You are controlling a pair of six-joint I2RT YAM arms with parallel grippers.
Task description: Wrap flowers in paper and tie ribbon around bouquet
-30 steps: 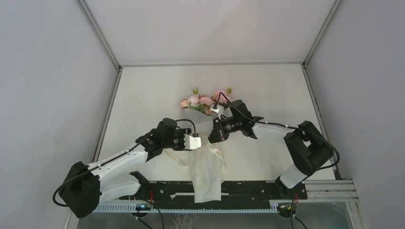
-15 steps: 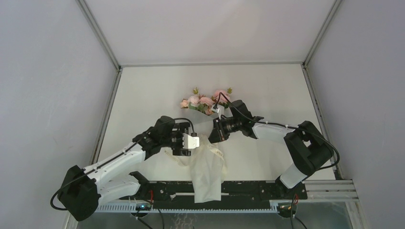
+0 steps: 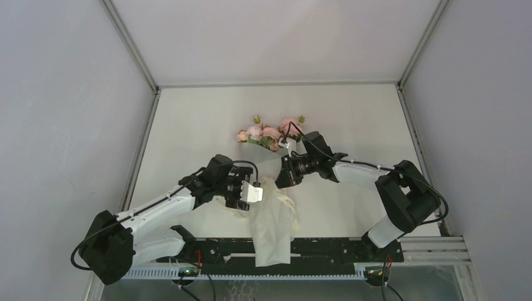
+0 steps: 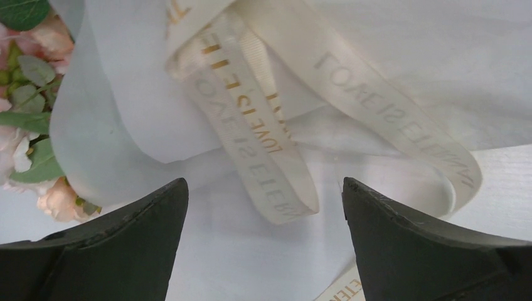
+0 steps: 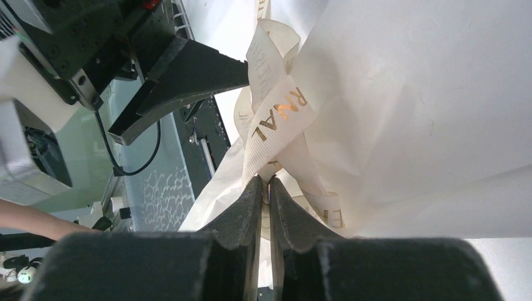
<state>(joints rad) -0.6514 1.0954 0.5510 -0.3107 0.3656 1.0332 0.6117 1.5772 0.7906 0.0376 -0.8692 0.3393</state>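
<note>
Left gripper (image 4: 263, 185): jaws spread wide, holding nothing, hovering over the ribbon (image 4: 251, 125). 2 cream strands with gold lettering cross between its fingers (image 4: 125, 251), lying on the paper (image 4: 408, 50). Neither finger touches them in the left wrist view.

Right gripper (image 5: 265, 180): fingers nearly pressed together, pinching a ribbon strand at the tips, right against the crumpled paper.

Flowers (image 3: 270, 133) lie mid-table (image 3: 207, 119), heads toward the far wall. The paper runs from them to the near edge and drapes over the black rail (image 3: 332, 248) by the arm bases. The ribbon is bunched on the middle of the paper, between the 2 grippers.

In the way:
- From above, the right wrist covers the stretch just below the blooms.
- The left wrist's white camera block (image 3: 253, 190) hides the paper's left edge, so I can't tell whether the ribbon goes fully around.
- In the right wrist view, a left gripper finger sits just left of the ribbon loop, with a black cable (image 5: 135, 166) behind it.
- What looks like a bare forearm (image 5: 19, 216) shows at the lower left edge.
</note>
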